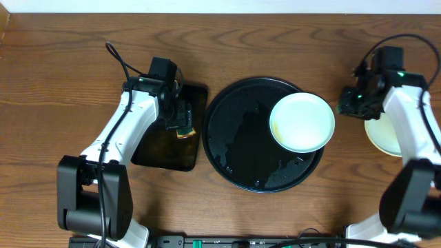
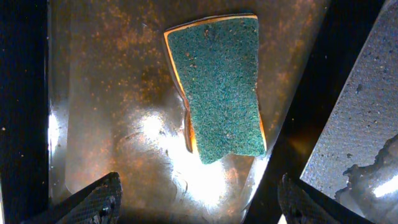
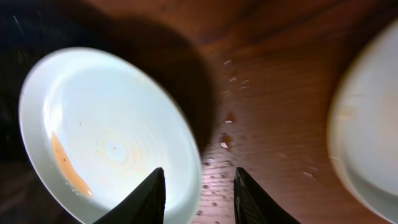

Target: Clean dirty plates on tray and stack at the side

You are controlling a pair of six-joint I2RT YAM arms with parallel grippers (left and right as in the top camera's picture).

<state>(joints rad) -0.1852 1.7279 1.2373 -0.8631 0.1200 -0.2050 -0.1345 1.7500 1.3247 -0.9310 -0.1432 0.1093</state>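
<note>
Plates first, from overhead: one pale plate [image 1: 302, 122] lies on the right part of the round black tray [image 1: 234, 138], its right edge jutting past the rim. A second plate [image 1: 379, 134] sits on the wood tabletop [image 1: 69, 55] at far right, partly hidden under the right arm. The right gripper [image 1: 348, 103] hangs between the two plates. The left gripper [image 1: 180, 120] is over the rectangular tray [image 1: 165, 151], left of the round one, by the sponge [image 1: 185, 131].

Left wrist view: the left gripper [image 2: 199, 202] is spread wide and empty, the teal sponge [image 2: 217, 87] lying flat on the wet rectangular tray [image 2: 112, 93] beyond its fingertips.

Right wrist view: the right gripper [image 3: 199, 193] has its jaws parted, gripping nothing, over the pale plate's [image 3: 106, 137] right rim. An orange-brown smear [image 3: 65, 165] marks that plate near its left edge. The second plate [image 3: 367, 143] shows blurred at right.
</note>
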